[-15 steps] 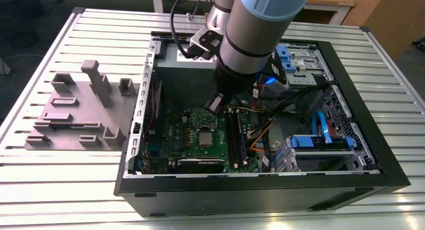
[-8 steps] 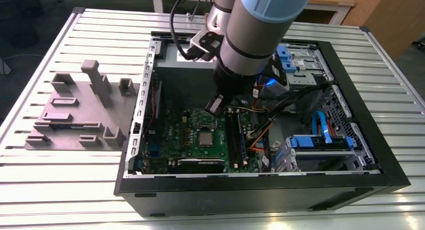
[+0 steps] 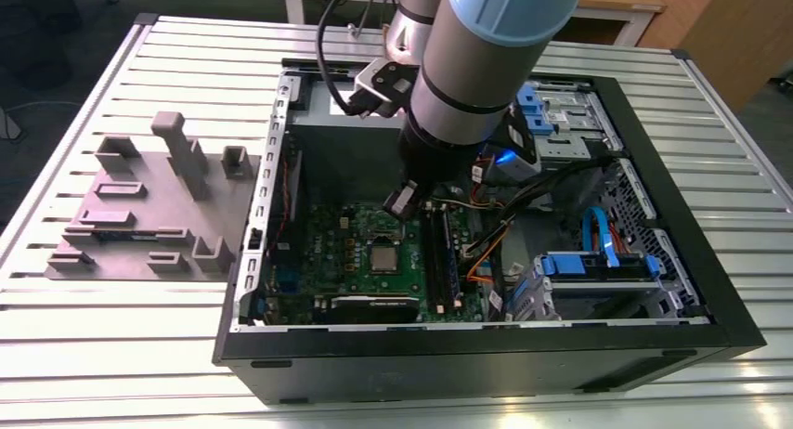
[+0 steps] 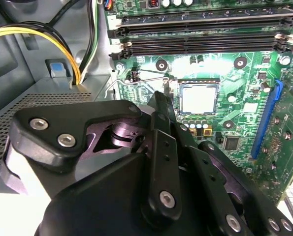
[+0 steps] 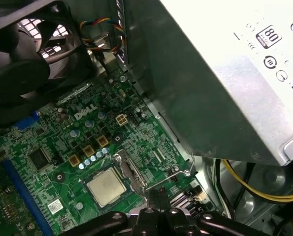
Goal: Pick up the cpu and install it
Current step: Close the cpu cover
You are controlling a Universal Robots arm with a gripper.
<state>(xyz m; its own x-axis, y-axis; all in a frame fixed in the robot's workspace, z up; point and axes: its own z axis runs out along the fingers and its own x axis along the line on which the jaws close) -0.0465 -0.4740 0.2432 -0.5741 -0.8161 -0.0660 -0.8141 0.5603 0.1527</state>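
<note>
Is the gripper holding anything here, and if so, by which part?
Nothing is held. The cpu lies in its socket on the motherboard, and the gripper hangs beside it with its fingers together on nothing.

Silver cpu (image 5: 106, 186) flat in socket

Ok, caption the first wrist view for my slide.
Wrist camera inside the computer case: the cpu lies in its socket on the green motherboard, the gripper just beside it.

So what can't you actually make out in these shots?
- Gripper in the second wrist view: its own dark linkage covers the fingertips, so open or shut is unclear.
- Cpu in the first wrist view: it sits in the socket frame; whether it is fully seated cannot be told.
- Exterior view: the arm hides the case interior behind it.
</note>
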